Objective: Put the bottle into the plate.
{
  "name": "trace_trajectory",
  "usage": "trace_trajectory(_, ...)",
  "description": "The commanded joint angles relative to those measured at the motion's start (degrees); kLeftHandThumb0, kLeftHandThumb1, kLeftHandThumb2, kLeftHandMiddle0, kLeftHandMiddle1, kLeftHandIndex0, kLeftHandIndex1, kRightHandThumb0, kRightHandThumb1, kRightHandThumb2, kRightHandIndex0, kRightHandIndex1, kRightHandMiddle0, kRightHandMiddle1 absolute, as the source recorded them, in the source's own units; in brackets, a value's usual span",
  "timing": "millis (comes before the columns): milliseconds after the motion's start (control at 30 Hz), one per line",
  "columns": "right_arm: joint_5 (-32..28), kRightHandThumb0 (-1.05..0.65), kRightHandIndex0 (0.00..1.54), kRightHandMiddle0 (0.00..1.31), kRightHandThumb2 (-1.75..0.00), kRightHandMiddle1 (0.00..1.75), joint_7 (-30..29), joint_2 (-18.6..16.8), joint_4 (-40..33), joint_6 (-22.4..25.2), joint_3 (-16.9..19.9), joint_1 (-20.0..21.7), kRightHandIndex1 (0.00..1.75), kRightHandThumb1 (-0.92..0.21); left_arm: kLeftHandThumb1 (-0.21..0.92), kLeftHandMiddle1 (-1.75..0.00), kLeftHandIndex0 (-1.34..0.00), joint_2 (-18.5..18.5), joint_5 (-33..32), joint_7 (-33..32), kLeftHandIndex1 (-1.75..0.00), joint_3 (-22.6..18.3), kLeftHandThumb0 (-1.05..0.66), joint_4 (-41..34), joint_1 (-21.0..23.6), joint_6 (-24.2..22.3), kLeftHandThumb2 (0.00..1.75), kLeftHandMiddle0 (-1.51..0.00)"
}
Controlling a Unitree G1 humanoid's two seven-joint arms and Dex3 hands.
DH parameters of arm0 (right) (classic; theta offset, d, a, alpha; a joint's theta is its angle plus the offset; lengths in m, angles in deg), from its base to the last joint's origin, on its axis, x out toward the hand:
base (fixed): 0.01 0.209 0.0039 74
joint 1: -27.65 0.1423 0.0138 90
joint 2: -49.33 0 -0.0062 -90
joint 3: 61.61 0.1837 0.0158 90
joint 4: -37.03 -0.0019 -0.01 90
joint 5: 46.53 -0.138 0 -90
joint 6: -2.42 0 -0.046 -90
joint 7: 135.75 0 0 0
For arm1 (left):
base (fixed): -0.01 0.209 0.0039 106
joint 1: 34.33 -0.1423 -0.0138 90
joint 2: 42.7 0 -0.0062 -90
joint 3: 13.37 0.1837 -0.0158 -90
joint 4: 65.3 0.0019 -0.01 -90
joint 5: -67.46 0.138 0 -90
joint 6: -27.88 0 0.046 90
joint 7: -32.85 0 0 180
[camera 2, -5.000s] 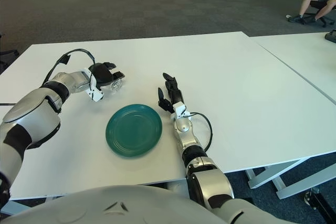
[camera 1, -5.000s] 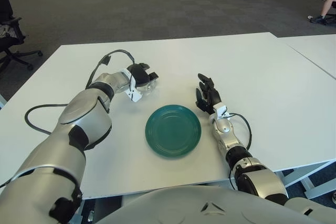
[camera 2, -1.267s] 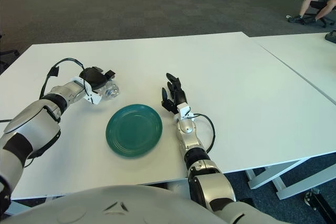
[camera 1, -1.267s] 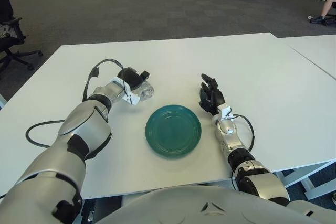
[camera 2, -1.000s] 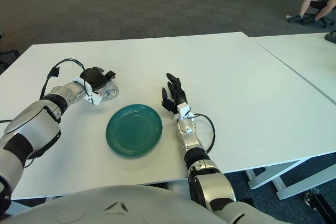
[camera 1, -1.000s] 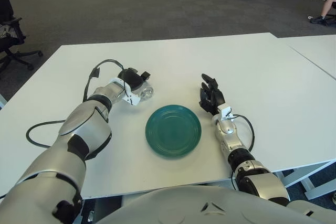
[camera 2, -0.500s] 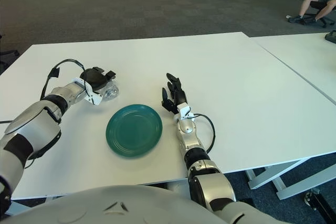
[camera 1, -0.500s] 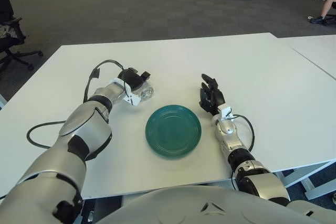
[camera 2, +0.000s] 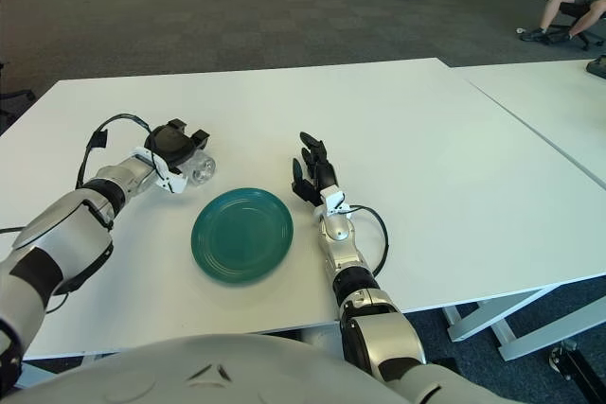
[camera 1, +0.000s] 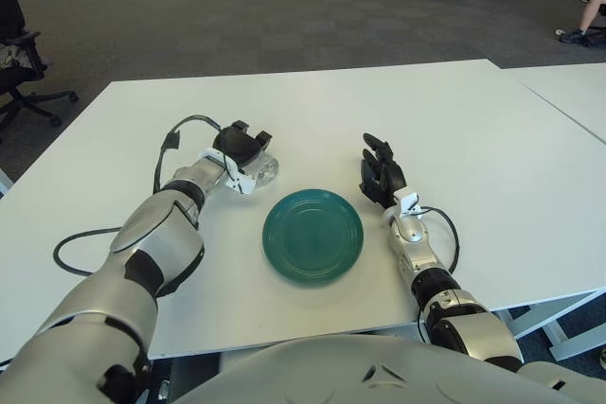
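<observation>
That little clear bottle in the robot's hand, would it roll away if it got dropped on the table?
Probably: the bottle looks round and lies sideways in the left hand. It seems clear, thin plastic, so likely light. The plate might catch it.

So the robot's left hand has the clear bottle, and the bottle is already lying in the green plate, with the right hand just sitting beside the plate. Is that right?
Not quite. The bottle is not in the plate yet: the left eye view shows it on the table, up and to the left of the plate, clear of the rim. The rest holds: the left hand has it, and the right hand shows to the plate's right.
</observation>
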Motion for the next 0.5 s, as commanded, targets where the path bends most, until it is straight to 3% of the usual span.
trace_trajectory(0, -0.21, -0.69, 0.25, 0.0, -0.74, 0.54, 0.24, 1.35, 2.52, 0.37, 0.6, -4.53, 0.0, -0.92, 0.13, -1.74, -0.61, -0.23, -1.21, -0.29, -1.63, -1.29, 0.0, -0.02, -0.59, 0.26, 1.49, -0.71)
trace_trajectory(467, -0.61, -0.7, 0.25, 0.0, -0.73, 0.53, 1.09, 1.14, 2.92, 0.02, 1.08, -4.45, 0.0, -0.92, 0.2, -1.74, -0.48, -0.11, -1.35, -0.4, -1.75, -2.1, 0.0, -0.08, -0.7, 0.76, 1.46, -0.68)
